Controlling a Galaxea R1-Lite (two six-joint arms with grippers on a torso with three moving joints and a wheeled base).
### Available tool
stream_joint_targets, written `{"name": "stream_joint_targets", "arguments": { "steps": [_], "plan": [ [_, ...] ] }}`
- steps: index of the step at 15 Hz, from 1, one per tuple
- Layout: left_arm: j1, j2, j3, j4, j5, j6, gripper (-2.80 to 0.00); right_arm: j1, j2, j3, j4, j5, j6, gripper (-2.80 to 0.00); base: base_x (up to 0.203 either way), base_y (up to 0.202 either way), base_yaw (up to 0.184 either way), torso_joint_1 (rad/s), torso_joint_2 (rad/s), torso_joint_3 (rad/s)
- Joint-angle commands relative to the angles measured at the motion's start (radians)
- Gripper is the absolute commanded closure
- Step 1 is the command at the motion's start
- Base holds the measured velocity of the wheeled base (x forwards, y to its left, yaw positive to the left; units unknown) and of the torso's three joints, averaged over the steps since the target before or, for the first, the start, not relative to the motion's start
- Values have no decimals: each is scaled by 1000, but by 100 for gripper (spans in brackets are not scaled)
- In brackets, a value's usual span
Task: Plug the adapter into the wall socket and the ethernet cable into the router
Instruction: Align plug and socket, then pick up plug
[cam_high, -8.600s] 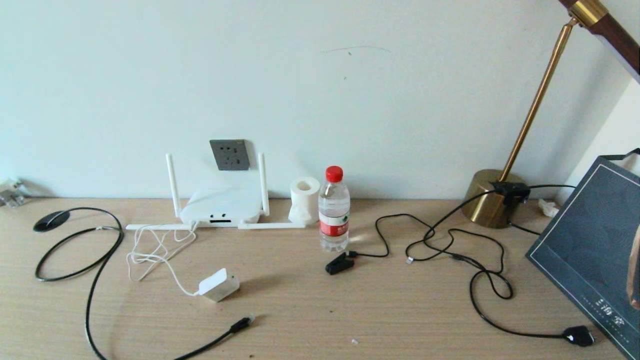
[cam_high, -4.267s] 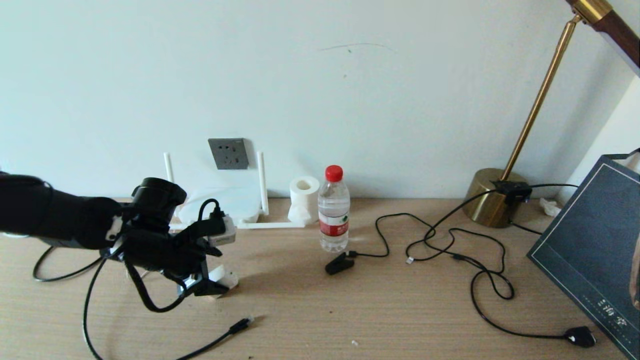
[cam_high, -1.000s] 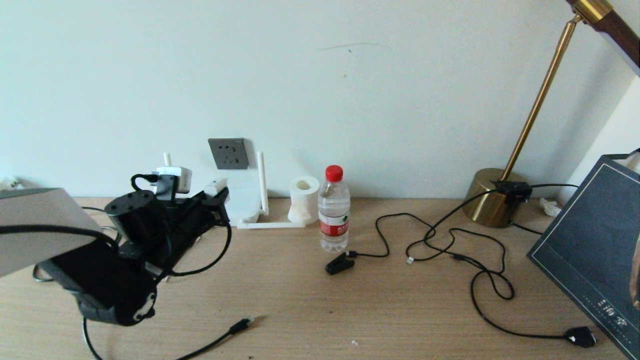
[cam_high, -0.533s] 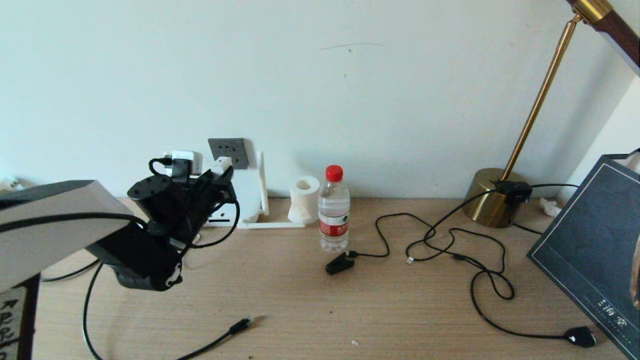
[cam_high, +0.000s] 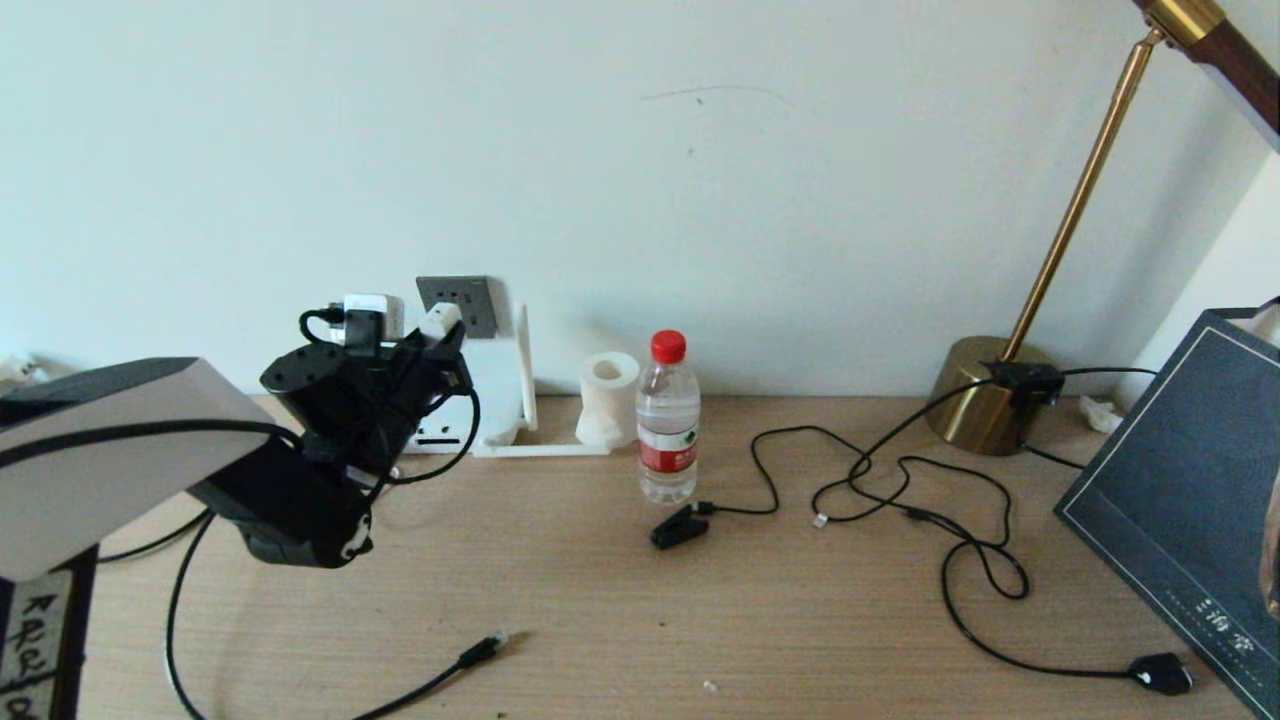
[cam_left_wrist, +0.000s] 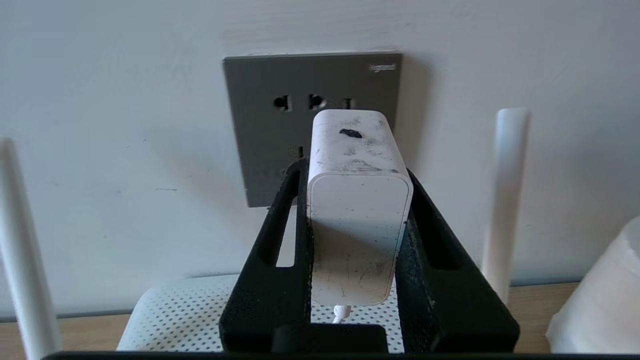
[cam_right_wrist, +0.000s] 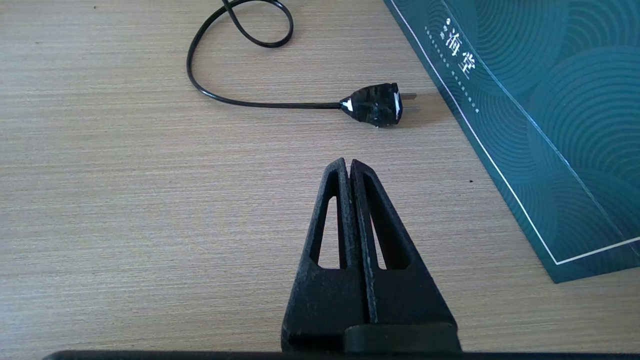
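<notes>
The left gripper (cam_left_wrist: 357, 200), its black fingers (cam_left_wrist: 280, 240) clamped on either side of the small white boxy adapter (cam_left_wrist: 356, 200), now holds the block raised in front of the dark grey square wall socket (cam_left_wrist: 270, 125), where seconds ago the adapter lay on the pale wooden surface (cam_high: 700, 620) beside its loose thin white cord. Over the last second the arm has carried it up past the flat white router with slim stick antennas (cam_high: 495, 395) and closer to the wall; in the left wrist view the adapter's far end sits close to the plate's face, overlapping the lower pin holes, though whether its prongs have entered cannot be told. The first half of the task looks close to done, pending a final push. The thick black ethernet cable (cam_high: 440, 675) lies untouched near the front of the surface, well apart from the router. The right gripper (cam_right_wrist: 348, 170) hovers idle over the surface, fingers together, near a chunky black plug (cam_right_wrist: 375, 104) and a dark teal patterned box (cam_right_wrist: 550, 100).
</notes>
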Motion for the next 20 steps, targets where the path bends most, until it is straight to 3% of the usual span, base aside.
{"name": "stream_joint_targets", "arguments": {
  "steps": [1,11,20],
  "plan": [
    [11,0,2,-8,19,0,0,0,1,0,0,0,0,0,0,0,0,0,0,0],
    [33,78,-93,-8,40,-3,0,0,1,0,0,0,0,0,0,0,0,0,0,0],
    [24,74,-96,-8,40,-3,0,0,1,0,0,0,0,0,0,0,0,0,0,0]
  ]
}}
